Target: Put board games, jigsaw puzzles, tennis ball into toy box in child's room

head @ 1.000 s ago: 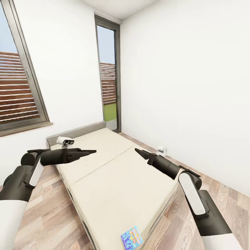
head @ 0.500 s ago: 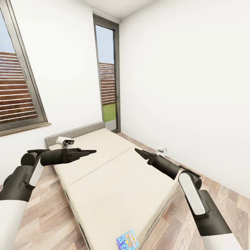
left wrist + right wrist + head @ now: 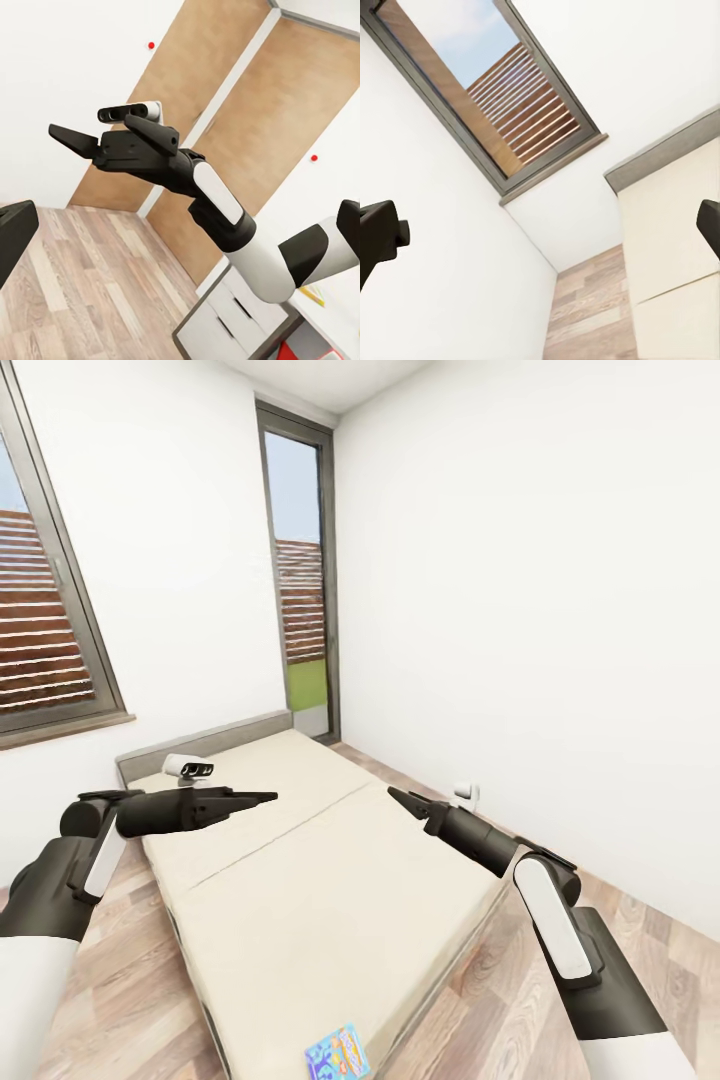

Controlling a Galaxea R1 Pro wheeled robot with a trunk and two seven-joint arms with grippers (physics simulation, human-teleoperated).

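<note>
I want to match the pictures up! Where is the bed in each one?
Head view: the bed lies in the middle.
Right wrist view: its mattress and grey headboard, near the window.
Left wrist view: faces the wood floor instead.
Shared landmark: the wood floor.

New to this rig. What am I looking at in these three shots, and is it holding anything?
It's a simulated two-armed wheeled robot. The head camera looks forward and down over both arms at a bed with a beige mattress; a small blue board game lies near the bed's close edge. The left gripper and right gripper hang above the bed, apart from the game. The other two shots come from cameras near each gripper: the left wrist one sees the right arm, the right wrist one a window. Both sets of jaws are open, holding nothing.
</note>
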